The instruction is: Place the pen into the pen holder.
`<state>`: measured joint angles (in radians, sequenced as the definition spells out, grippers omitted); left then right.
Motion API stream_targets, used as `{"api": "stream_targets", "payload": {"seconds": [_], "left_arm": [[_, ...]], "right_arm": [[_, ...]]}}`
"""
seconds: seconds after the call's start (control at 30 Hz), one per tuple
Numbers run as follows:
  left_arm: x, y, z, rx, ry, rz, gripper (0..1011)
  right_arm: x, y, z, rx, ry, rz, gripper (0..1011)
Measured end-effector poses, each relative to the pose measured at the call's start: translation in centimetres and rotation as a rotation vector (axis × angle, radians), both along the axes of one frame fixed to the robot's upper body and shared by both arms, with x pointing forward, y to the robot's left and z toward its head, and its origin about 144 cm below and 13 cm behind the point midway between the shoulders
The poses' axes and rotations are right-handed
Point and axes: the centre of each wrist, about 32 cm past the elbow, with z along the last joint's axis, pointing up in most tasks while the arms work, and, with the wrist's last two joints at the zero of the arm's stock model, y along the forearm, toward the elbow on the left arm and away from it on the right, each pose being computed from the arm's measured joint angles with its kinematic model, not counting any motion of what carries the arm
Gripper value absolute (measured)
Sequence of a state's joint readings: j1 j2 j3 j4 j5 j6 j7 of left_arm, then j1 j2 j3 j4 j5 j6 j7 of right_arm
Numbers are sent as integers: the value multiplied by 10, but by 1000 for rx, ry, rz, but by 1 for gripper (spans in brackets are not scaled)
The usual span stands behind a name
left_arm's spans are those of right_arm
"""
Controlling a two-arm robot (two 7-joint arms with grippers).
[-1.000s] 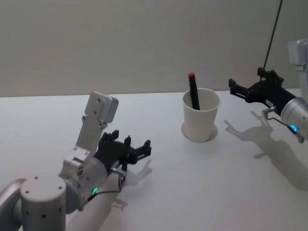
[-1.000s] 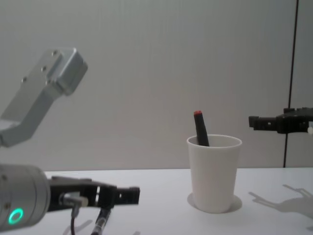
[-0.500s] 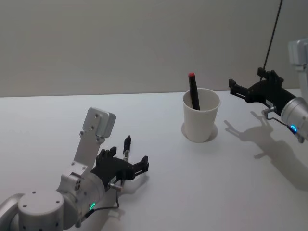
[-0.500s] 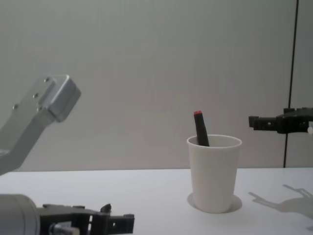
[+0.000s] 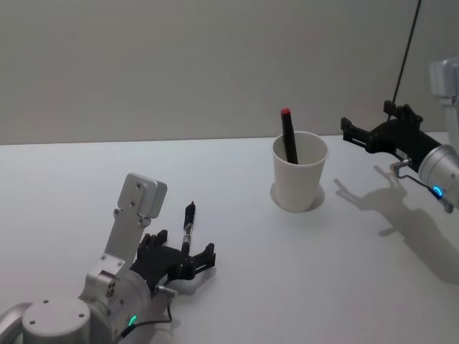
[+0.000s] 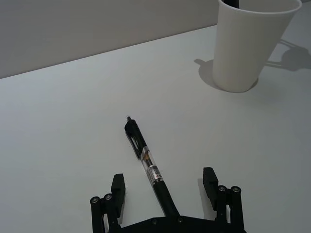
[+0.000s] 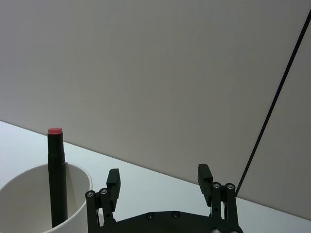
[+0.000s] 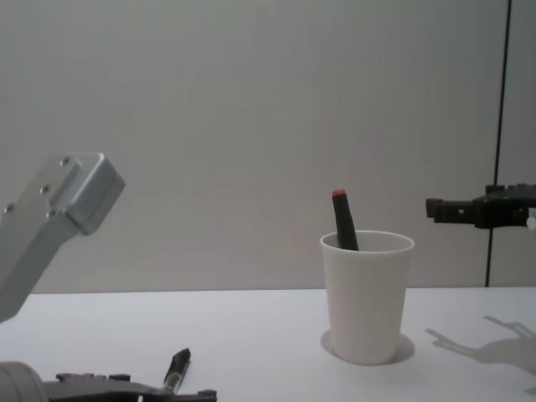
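A black pen with a clear barrel (image 5: 188, 226) (image 6: 147, 164) (image 8: 175, 371) lies flat on the white table, well to the left of the pen holder. My left gripper (image 5: 184, 251) (image 6: 164, 178) is open and low over the table, one finger on each side of the pen's near end, not closed on it. The pen holder (image 5: 299, 175) (image 6: 251, 46) (image 8: 367, 295) (image 7: 29, 204) is a white paper cup standing upright, and a black marker with a red cap (image 5: 288, 136) (image 7: 56, 174) leans inside it. My right gripper (image 5: 346, 130) (image 7: 159, 173) (image 8: 432, 207) hangs open in the air, right of the cup.
A thin dark cable (image 5: 406, 50) runs up the wall behind the right arm. The left arm's grey link (image 5: 136, 211) (image 8: 50, 209) rises above the pen. Bare table (image 5: 251, 244) lies between the pen and the cup.
My left gripper has dropped lower and drawn back toward me, uncovering the pen, which now lies between its open fingers. The right arm, cup and marker have not moved.
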<state>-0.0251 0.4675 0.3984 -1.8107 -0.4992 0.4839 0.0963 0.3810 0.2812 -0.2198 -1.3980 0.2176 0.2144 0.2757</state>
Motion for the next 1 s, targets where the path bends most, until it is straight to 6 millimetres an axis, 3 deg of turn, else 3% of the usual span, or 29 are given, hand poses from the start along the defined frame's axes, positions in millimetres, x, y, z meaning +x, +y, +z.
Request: {"api": "stream_targets", "payload": {"seconds": [1.0], "left_arm": [[-10, 5, -11, 64, -61, -30, 1001]], "right_arm": [[0, 0, 0, 0, 0, 0, 1001]]}}
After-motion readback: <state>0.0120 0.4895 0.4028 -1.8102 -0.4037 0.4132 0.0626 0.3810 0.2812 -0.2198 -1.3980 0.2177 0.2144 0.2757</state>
